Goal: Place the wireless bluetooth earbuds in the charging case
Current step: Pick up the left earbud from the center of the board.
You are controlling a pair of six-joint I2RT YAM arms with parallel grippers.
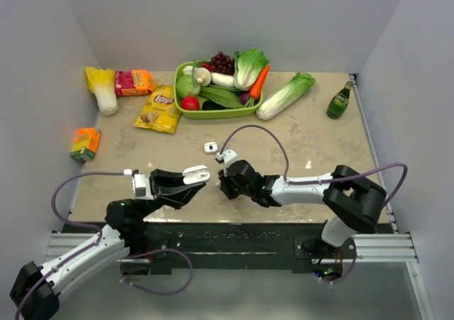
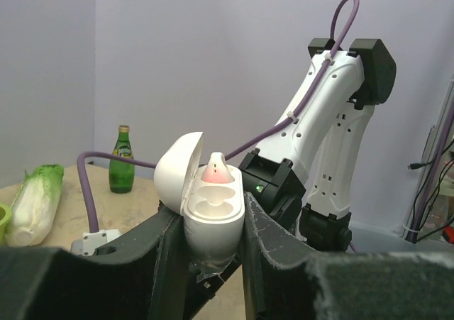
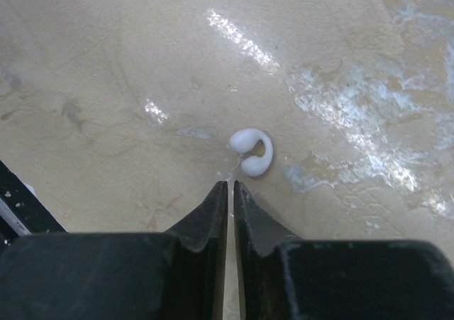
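Glossy white earbud (image 3: 252,152), hook-curled, on the table (image 3: 106,72) just past the right gripper (image 3: 230,186), its tips together, left gripper (image 2: 211,245) clamped on the lid-open charging case (image 2: 213,203)

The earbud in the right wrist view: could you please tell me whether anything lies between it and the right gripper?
Nothing visible does. The earbud lies on the table just ahead of the right gripper, with only tabletop between them. The jaws are closed to a thin slit, so they would probably have to open before taking it.
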